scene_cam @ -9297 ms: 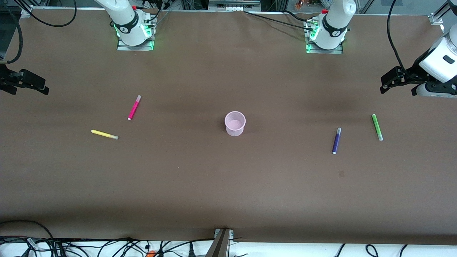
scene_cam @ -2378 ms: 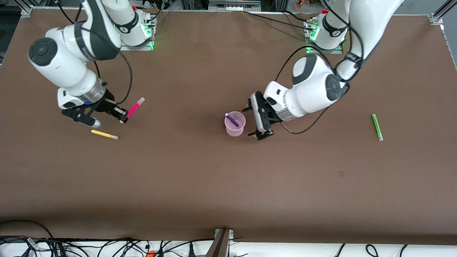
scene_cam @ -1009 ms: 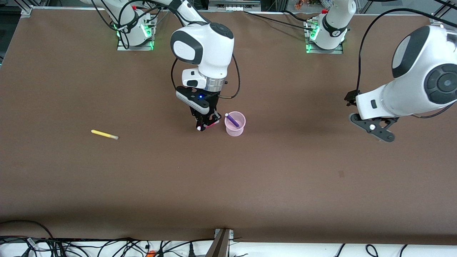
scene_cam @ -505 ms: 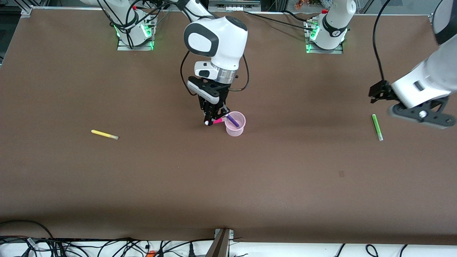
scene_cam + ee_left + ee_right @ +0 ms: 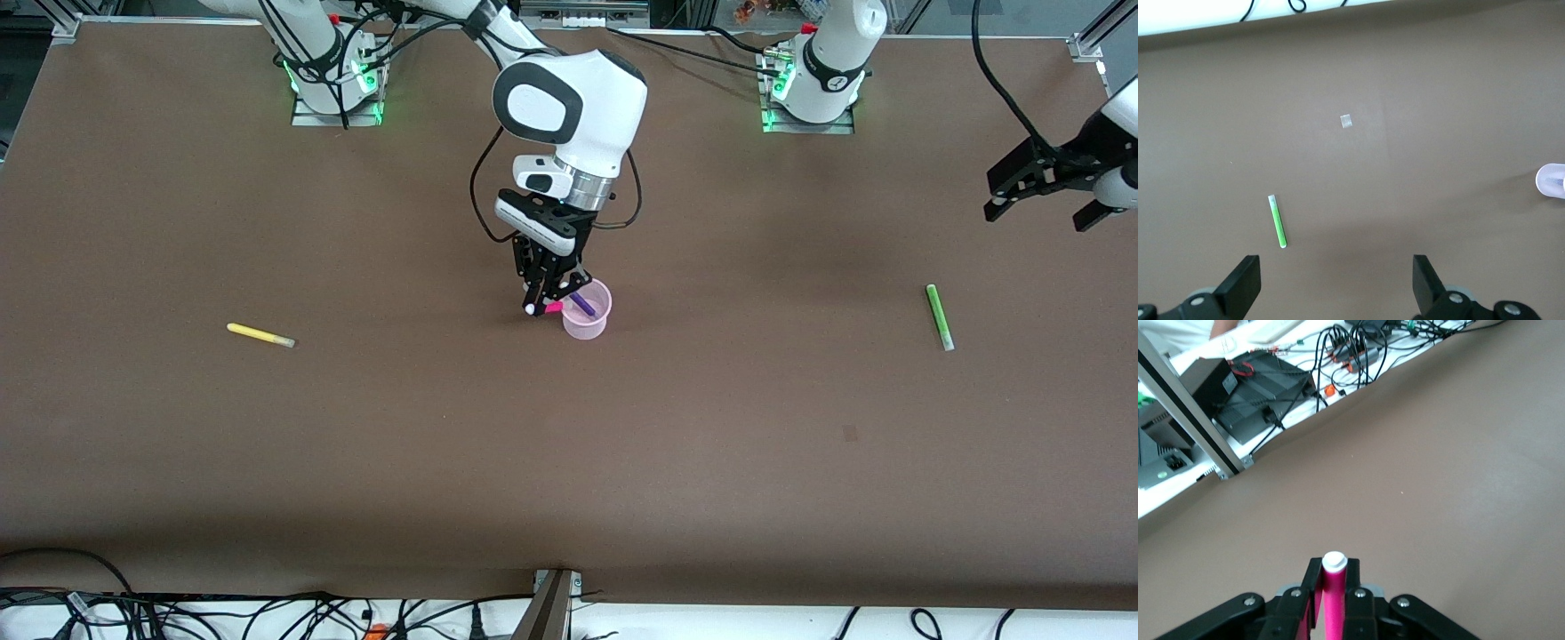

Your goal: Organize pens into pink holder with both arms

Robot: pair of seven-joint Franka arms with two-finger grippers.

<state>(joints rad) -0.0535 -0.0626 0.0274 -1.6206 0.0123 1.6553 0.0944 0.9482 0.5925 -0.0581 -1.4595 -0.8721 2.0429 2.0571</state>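
Right gripper (image 5: 544, 300) clamped on slim magenta marker pen (image 5: 553, 307), at rim of small translucent pale-pink round plastic holder (image 5: 590, 325) mid-table; pen tilted, seemingly to slide in. Purple pen (image 5: 582, 305) already leaning inside, may crowd entry. Left gripper (image 5: 1042, 188) hangs fingers spread over table toward left arm's end, above bright green pen (image 5: 939, 316) lying flat, likely next pick. Yellow pen (image 5: 260, 335) lies toward right arm's end, well apart. Brown table (image 5: 569, 462) around holder otherwise unobstructed.

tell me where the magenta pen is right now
The magenta pen is clamped in the right hand, tilted at the rim of the pink holder at mid-table, beside the purple pen standing inside it.
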